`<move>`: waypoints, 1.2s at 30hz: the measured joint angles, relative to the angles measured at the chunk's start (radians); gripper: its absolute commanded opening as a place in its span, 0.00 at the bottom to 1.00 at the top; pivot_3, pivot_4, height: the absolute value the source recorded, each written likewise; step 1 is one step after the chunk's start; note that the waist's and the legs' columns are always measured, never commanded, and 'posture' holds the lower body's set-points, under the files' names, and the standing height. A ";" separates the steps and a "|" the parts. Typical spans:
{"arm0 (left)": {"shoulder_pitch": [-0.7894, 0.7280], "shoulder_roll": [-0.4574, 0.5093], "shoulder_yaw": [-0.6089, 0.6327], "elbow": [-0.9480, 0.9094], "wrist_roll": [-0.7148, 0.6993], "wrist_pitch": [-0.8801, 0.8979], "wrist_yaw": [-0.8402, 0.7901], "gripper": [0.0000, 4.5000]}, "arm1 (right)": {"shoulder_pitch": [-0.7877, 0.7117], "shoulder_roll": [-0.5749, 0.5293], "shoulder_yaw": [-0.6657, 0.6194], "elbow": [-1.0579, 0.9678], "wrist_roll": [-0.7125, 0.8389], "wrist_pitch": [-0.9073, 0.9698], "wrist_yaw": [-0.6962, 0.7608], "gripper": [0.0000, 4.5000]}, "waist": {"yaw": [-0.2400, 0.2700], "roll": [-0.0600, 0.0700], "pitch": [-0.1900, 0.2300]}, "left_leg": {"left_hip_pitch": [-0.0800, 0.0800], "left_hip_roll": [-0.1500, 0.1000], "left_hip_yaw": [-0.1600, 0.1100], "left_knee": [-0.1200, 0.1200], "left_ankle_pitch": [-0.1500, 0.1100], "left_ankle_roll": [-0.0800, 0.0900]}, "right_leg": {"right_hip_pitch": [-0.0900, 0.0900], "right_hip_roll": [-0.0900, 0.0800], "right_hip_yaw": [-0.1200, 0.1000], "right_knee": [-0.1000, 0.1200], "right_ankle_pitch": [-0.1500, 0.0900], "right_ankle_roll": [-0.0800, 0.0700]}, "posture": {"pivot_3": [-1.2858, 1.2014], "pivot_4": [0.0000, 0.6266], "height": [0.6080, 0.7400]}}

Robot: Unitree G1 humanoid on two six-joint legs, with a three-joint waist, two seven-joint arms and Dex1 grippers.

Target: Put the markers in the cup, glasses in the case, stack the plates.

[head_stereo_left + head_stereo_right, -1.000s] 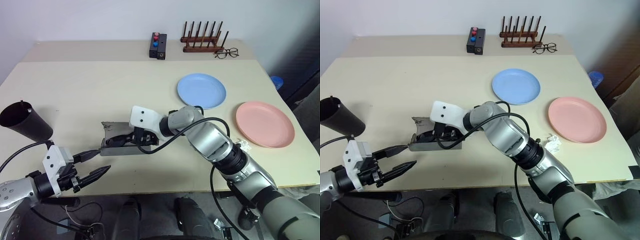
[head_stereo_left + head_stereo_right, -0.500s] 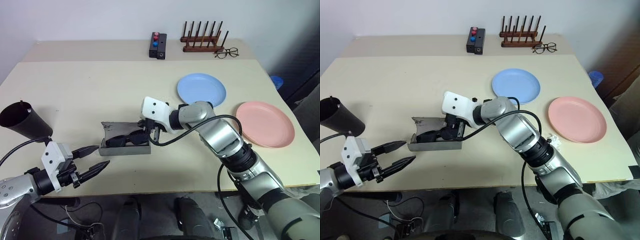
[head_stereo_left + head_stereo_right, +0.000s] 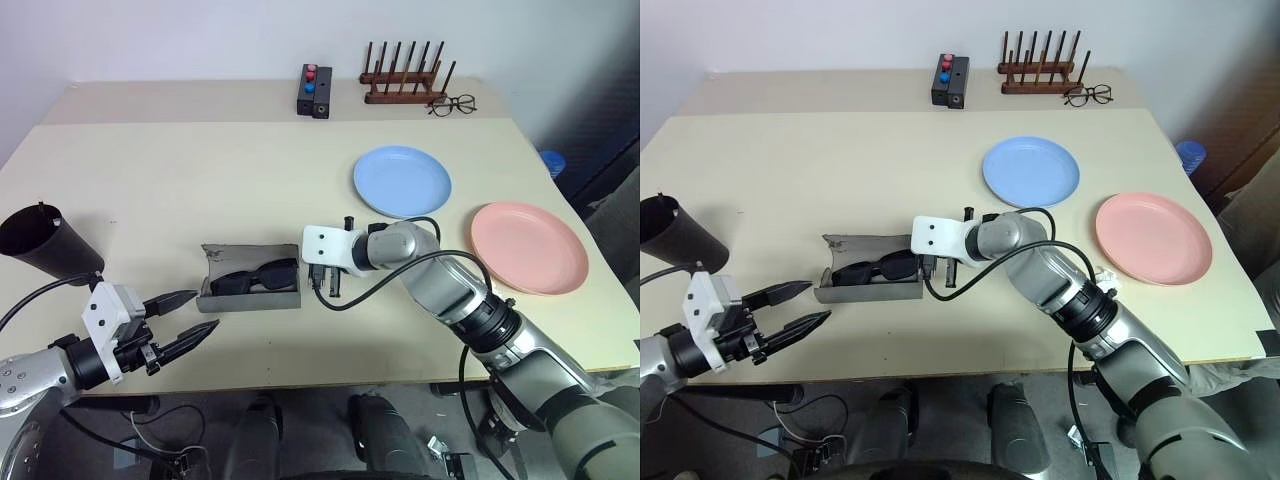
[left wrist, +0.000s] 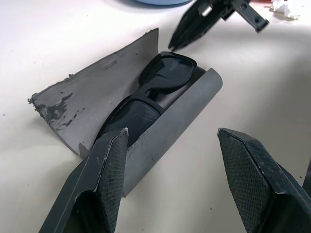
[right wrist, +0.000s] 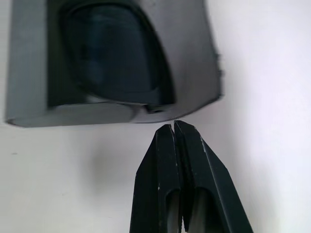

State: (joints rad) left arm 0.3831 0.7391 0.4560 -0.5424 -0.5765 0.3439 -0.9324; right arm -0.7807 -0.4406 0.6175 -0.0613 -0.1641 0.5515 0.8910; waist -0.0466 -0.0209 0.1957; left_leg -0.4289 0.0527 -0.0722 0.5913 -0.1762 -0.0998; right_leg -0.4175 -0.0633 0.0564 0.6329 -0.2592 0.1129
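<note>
The black sunglasses (image 3: 256, 277) lie inside the grey case (image 3: 250, 298), whose lid (image 3: 225, 255) stands open toward the back. My right gripper (image 3: 324, 285) is shut and empty, its tips (image 5: 173, 125) just off the case's right end and apart from it. Near the table's front edge, my left gripper (image 3: 190, 314) is open, left of and in front of the case, holding nothing. The black cup (image 3: 45, 245) leans at the far left. At the right are the light blue plate (image 3: 402, 181) and the pink plate (image 3: 529, 247), side by side and apart. The markers are hidden.
Along the back edge stand a small black box with red and blue buttons (image 3: 316, 90), a wooden peg rack (image 3: 405, 85) and thin black-framed eyeglasses (image 3: 453, 105). A crumpled white scrap (image 4: 286, 7) lies near the pink plate.
My right gripper pulled out of the case to the right and shut, leaving the sunglasses lying in it. The left gripper stayed where it was.
</note>
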 measured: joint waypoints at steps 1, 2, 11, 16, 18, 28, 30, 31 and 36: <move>0.000 0.000 0.000 0.000 0.000 0.000 0.000 0.67 | 0.001 0.001 0.000 -0.001 0.000 0.000 0.001 0.00 | 0.000 0.000 0.000 | 0.000 0.000 0.000 0.000 0.000 0.000 | 0.000 0.000 0.000 0.000 0.000 0.000 | 0.52 0.24 0.99; 0.000 0.000 0.000 0.000 0.000 0.000 0.000 0.67 | 0.007 0.011 -0.001 -0.012 0.001 0.003 0.006 0.00 | 0.000 0.000 0.000 | 0.000 0.000 0.000 0.000 0.000 0.000 | 0.000 0.000 0.000 0.000 0.000 0.000 | 0.52 0.24 0.99; 0.005 0.000 0.000 0.000 0.000 0.000 0.003 0.67 | 0.027 0.050 -0.007 -0.071 0.026 0.015 0.024 0.00 | 0.001 0.000 0.000 | 0.000 0.000 0.000 0.000 0.000 0.000 | 0.000 0.000 0.000 0.000 0.000 0.000 | 0.52 0.24 0.99; 0.005 0.000 0.000 0.000 0.000 0.000 0.004 0.67 | 0.033 0.049 -0.018 -0.072 0.039 -0.007 0.032 0.00 | 0.001 0.000 0.000 | 0.000 0.000 0.000 0.000 0.000 0.000 | 0.000 0.000 0.000 0.000 0.000 0.000 | 0.52 0.24 0.99; 0.006 0.000 0.000 -0.001 0.000 0.000 0.004 0.67 | 0.039 0.044 -0.029 -0.081 0.057 -0.035 0.048 0.00 | 0.001 0.000 0.000 | 0.000 0.000 0.000 0.000 0.000 0.000 | 0.000 0.000 0.000 0.000 0.000 0.000 | 0.52 0.24 0.99; 0.007 0.000 -0.001 0.000 0.000 0.000 0.003 0.67 | 0.040 0.007 -0.070 -0.048 0.066 -0.101 0.083 0.00 | 0.001 0.000 0.000 | 0.000 0.000 0.000 0.000 0.000 0.000 | 0.000 0.000 0.000 0.000 0.000 0.000 | 0.52 0.24 0.99; 0.007 0.000 -0.001 0.000 0.000 0.000 0.003 0.67 | 0.040 0.009 -0.068 -0.025 0.049 -0.101 0.074 0.00 | 0.001 0.000 0.000 | 0.000 0.000 0.000 0.000 0.000 0.000 | 0.000 0.000 0.000 0.000 0.000 0.000 | 0.52 0.24 0.99; 0.007 0.000 -0.001 0.000 0.000 0.000 0.003 0.67 | 0.040 0.013 -0.067 -0.017 0.045 -0.102 0.068 0.00 | 0.001 0.000 0.000 | 0.000 0.000 0.000 0.000 0.000 0.000 | 0.001 0.000 0.000 0.000 0.000 0.000 | 0.52 0.24 0.99; -0.006 0.000 -0.001 0.001 0.000 0.000 0.003 0.67 | 0.048 0.051 -0.066 0.012 0.022 -0.121 0.035 0.00 | 0.001 0.000 0.000 | 0.000 0.000 0.000 0.000 0.000 0.000 | 0.001 0.000 0.000 0.000 0.000 0.000 | 0.52 0.24 0.99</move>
State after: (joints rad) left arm 0.3766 0.7392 0.4545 -0.5418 -0.5761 0.3438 -0.9296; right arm -0.7331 -0.3893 0.5512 -0.0494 -0.1424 0.4307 0.9263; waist -0.0459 -0.0210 0.1957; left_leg -0.4287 0.0529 -0.0721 0.5913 -0.1762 -0.0998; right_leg -0.4169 -0.0631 0.0564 0.6329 -0.2592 0.1129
